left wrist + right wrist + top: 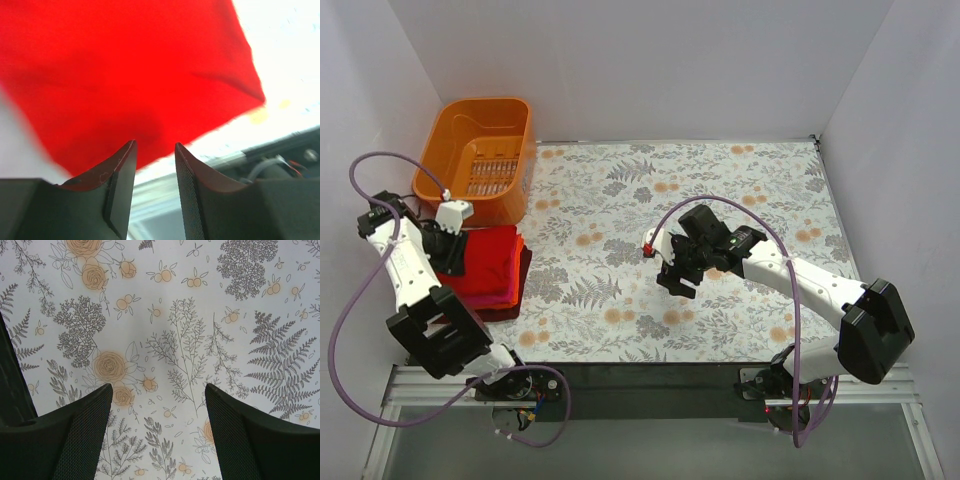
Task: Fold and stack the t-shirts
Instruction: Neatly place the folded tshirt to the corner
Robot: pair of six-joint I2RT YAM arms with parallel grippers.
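While left fingers (120,175) hang parted over the red t-shirt (125,65), right fingers (75,435) gape above floral cloth (175,315).

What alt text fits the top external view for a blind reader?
A stack of folded t-shirts, bright red on top, lies on the left, the left gripper over its edge. The right gripper hovers open above the floral cloth; an orange basket stands behind.

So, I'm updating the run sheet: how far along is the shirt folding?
Nearly finished. Done: folded t-shirts are stacked at the left edge of the floral cloth, bright red on top. In hand: nothing; the left gripper hovers over the stack, jaws apart, and the right gripper is open over the cloth. Left: no loose shirt shows, and the basket looks empty.
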